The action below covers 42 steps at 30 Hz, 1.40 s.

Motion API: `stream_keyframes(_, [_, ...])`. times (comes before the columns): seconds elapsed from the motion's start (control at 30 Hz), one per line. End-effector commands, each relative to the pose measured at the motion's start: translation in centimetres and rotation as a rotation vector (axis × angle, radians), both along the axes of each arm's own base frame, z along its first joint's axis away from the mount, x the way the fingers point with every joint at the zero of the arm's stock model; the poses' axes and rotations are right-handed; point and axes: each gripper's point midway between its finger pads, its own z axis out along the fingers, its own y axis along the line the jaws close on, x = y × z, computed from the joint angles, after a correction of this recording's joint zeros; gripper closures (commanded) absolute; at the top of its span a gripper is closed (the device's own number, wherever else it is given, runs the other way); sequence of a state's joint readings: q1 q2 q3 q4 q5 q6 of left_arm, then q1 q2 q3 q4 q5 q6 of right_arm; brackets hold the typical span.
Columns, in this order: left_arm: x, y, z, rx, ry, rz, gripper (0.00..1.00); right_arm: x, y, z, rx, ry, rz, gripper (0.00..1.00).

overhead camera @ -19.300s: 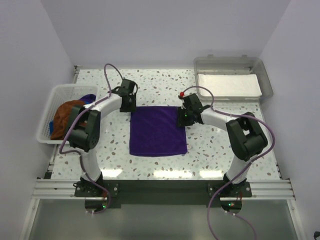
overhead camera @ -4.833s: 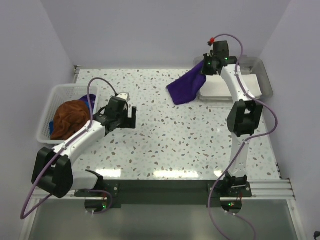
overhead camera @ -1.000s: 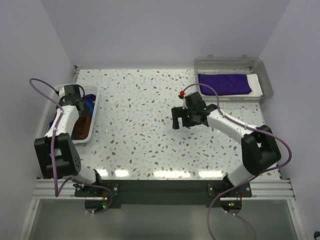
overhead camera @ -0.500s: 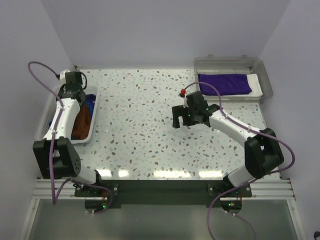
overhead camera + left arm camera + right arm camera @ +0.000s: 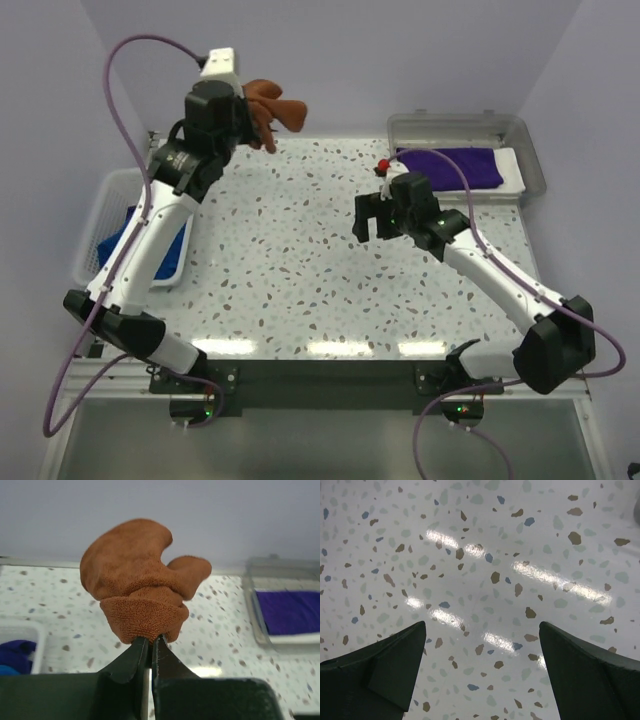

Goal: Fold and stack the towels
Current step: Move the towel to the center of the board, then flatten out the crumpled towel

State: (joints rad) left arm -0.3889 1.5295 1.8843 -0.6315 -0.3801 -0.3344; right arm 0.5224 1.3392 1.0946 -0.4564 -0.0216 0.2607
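Since the preceding frame the left gripper (image 5: 151,639) has risen out of the basket (image 5: 100,215), jaws pinched shut on a bunched edge of the rust-brown towel (image 5: 135,575), which juts beyond the fingertips high over the table (image 5: 300,270). One purple towel (image 5: 450,167) lies folded in the tray (image 5: 455,122); the rust-brown one and the blue towel (image 5: 120,235) in the basket remain to be folded. The right gripper (image 5: 481,650) hovers wide open and empty over mid-table.

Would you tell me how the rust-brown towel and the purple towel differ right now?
The rust-brown towel is bunched; the purple towel is folded flat. The rust-brown towel is pinched in the left gripper, in the air; the purple towel lies in the grey tray. Both are soft cloth.
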Motion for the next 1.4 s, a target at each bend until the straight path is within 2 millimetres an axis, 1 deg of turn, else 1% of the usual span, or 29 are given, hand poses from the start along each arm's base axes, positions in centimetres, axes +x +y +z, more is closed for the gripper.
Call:
stream_keyframes(0.0, [-4.3, -7.0, -0.7, -0.027, 0.003, -0.246, 0.97, 0.7, -1.1, 4.2, 0.006, -0.138, -0.035, 0.01])
stream_keyframes(0.03, [-5.9, -8.9, -2.3, -0.095, 0.003, -0.311, 0.94, 0.5, -1.6, 4.6, -0.005, -0.154, -0.041, 0.01])
stream_keyframes(0.07, [-6.9, -8.8, -4.9, -0.074, 0.051, -0.32, 0.91, 0.4, -1.9, 4.8, -0.01, -0.159, -0.048, 0.01])
stream_keyframes(0.1, [-8.2, -10.1, -6.9, -0.125, 0.091, -0.38, 0.87, 0.2, -2.1, 4.8, -0.018, -0.159, -0.049, 0.01])
stream_keyframes(0.13, [-9.3, -10.4, -12.2, -0.115, 0.183, -0.395, 0.8, 0.0, -2.3, 5.1, -0.022, -0.168, -0.05, 0.01])
stream_keyframes(0.17, [-11.2, -10.9, -13.6, -0.133, 0.208, -0.43, 0.77, -0.1, -2.5, 5.0, -0.03, -0.165, -0.053, 0.01])
stream_keyframes(0.2, [-12.8, -11.8, -15.8, -0.167, 0.266, -0.471, 0.74, -0.3, -2.6, 5.0, -0.032, -0.165, -0.052, 0.01])
stream_keyframes(0.23, [-15.7, -12.3, -20.0, -0.156, 0.358, -0.515, 0.66, -0.6, -2.8, 4.9, -0.037, -0.16, -0.05, 0.01])
stream_keyframes(0.3, [-19.1, -13.5, -22.9, -0.193, 0.431, -0.582, 0.58, -1.1, -2.6, 4.5, -0.032, -0.142, -0.029, 0.01])
stream_keyframes(0.33, [-20.9, -13.2, -25.5, -0.175, 0.485, -0.588, 0.5, -1.2, -2.6, 4.2, -0.035, -0.134, -0.022, 0.01])
stream_keyframes(0.37, [-22.7, -13.9, -25.3, -0.173, 0.476, -0.633, 0.46, -1.5, -2.6, 3.2, -0.046, -0.104, -0.013, 0.02])
stream_keyframes(0.4, [-23.7, -13.7, -26.1, -0.172, 0.497, -0.638, 0.41, -1.6, -2.6, 2.6, -0.056, -0.088, -0.014, 0.02])
stream_keyframes(0.43, [-24.2, -13.7, -25.6, -0.182, 0.49, -0.652, 0.28, -1.7, -2.6, 1.9, -0.063, -0.069, -0.014, 0.02])
stream_keyframes(0.47, [-24.5, -13.8, -25.6, -0.179, 0.495, -0.664, 0.25, -1.8, -2.7, 0.9, -0.079, -0.04, -0.015, 0.03])
stream_keyframes(0.53, [-24.0, -13.3, -25.4, -0.135, 0.498, -0.634, 0.22, -2.0, -3.0, -0.9, -0.103, 0.005, -0.029, 0.05])
stream_keyframes(0.6, [-22.5, -12.6, -24.8, -0.067, 0.477, -0.575, 0.22, -1.7, -3.6, -2.9, -0.146, 0.048, -0.06, 0.1])
stream_keyframes(0.63, [-21.8, -12.6, -25.8, -0.022, 0.501, -0.546, 0.23, -1.7, -3.7, -3.4, -0.152, 0.062, -0.069, 0.12])
stream_keyframes(0.67, [-20.7, -12.3, -25.9, 0.024, 0.487, -0.507, 0.23, -1.6, -3.8, -4.1, -0.155, 0.08, -0.081, 0.18])
stream_keyframes(0.7, [-19.7, -12.3, -25.2, 0.041, 0.476, -0.475, 0.22, -1.2, -4.2, -5.3, -0.16, 0.115, -0.102, 0.21])
stream_keyframes(0.73, [-18.3, -11.8, -26.5, 0.077, 0.511, -0.419, 0.23, -1.1, -3.8, -5.7, -0.127, 0.135, -0.096, 0.25])
stream_keyframes(0.77, [-17.4, -11.5, -26.8, 0.09, 0.521, -0.394, 0.23, -1.0, -3.7, -6.2, -0.116, 0.152, -0.091, 0.32])
stream_keyframes(0.8, [-16.5, -11.8, -26.6, 0.075, 0.519, -0.385, 0.23, -0.7, -3.8, -7.1, -0.117, 0.178, -0.096, 0.35])
stream_keyframes(0.83, [-15.4, -11.4, -27.7, 0.067, 0.543, -0.364, 0.23, -0.8, -3.8, -7.7, -0.122, 0.199, -0.092, 0.37])
stream_keyframes(0.9, [-14.7, -12.6, -28.2, 0.023, 0.545, -0.4, 0.22, -0.8, -3.5, -8.9, -0.122, 0.248, -0.08, 0.39])
stream_keyframes(1.0, [-14.6, -13.0, -30.8, 0.039, 0.603, -0.397, 0.21, -0.2, -4.3, -10.5, -0.103, 0.28, -0.108, 0.42])
stream_keyframes(1.07, [-14.7, -13.2, -32.6, 0.04, 0.635, -0.395, 0.22, 0.4, -5.0, -11.6, -0.091, 0.298, -0.14, 0.52])
stream_keyframes(1.13, [-15.0, -12.9, -34.4, 0.055, 0.664, -0.382, 0.25, 0.7, -5.2, -12.3, -0.094, 0.308, -0.15, 0.56])
stream_keyframes(1.2, [-14.7, -12.7, -35.2, 0.057, 0.659, -0.358, 0.29, 1.0, -4.6, -12.4, -0.069, 0.317, -0.142, 0.58])
stream_keyframes(1.37, [-13.9, -12.3, -36.7, 0.064, 0.665, -0.302, 0.32, 1.3, -4.3, -14.2, -0.057, 0.352, -0.167, 0.58])
